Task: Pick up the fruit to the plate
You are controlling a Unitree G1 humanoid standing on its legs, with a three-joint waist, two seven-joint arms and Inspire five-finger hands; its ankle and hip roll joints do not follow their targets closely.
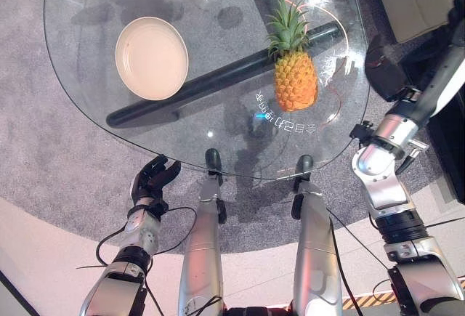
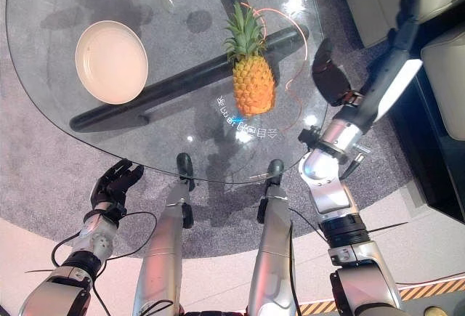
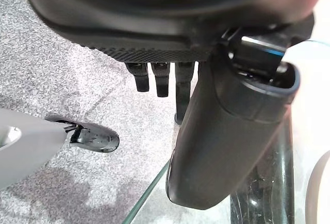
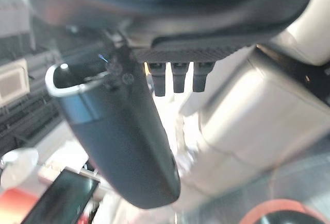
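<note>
Presently the pineapple point(image 1: 294, 76) lies on its side on the glass desk point(image 1: 218, 142), well apart from the empty plate point(image 1: 151, 57). Both robot hands, left point(image 1: 151, 179) and right point(image 2: 403, 11), hang open, holding nothing. Risk: a careless side grasp could roll the fruit.

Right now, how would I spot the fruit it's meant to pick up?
Look at the round glass table. On its right side, apart from the cream plate on the left, lies the pineapple. It is the only orange, knobbly thing, topped with spiky green leaves.
</note>
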